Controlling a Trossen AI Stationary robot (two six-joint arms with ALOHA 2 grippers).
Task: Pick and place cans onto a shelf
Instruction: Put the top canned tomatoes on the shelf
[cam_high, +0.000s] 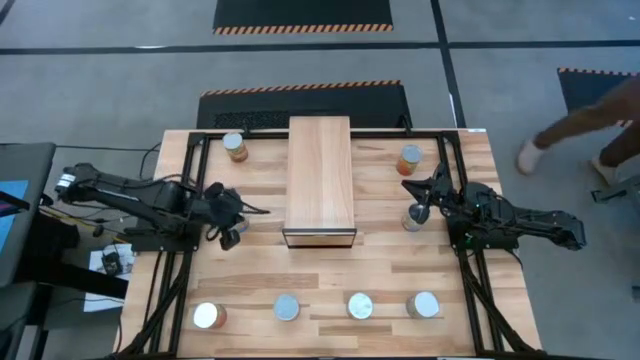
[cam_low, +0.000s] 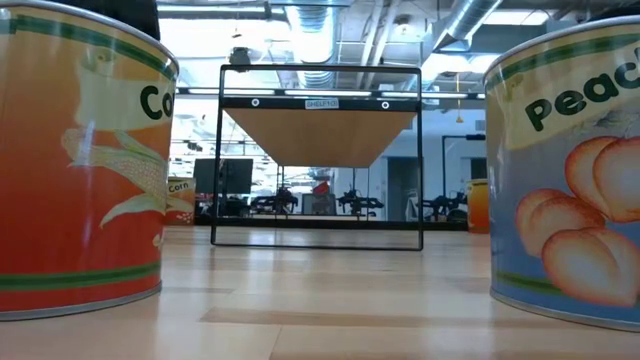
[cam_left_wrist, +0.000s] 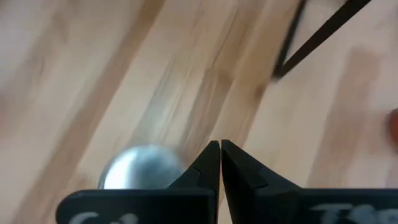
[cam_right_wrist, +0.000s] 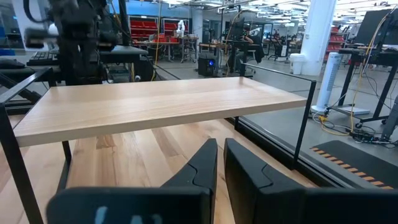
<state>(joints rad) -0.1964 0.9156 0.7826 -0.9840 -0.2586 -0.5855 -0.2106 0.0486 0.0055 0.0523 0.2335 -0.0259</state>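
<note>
Shelf: the long light-wood plank-topped shelf (cam_high: 319, 178) lay mid-table, long axis running front to back, dark-framed opening facing the front row.
Cans: four silver-topped tins (cam_high: 287, 307) lined the front edge; an orange-labelled one (cam_high: 235, 147) stood near the shelf's far left.
My left pincer (cam_high: 229, 240): clenched, empty, left of the shelf.
My right pincer (cam_high: 416, 214): narrowly parted above a can, grasp unclear.

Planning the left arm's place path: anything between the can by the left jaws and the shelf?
Nothing visible does. The can sits beside the shut left gripper, not between its jaws, and only bare table lies between it and the shelf.
</note>
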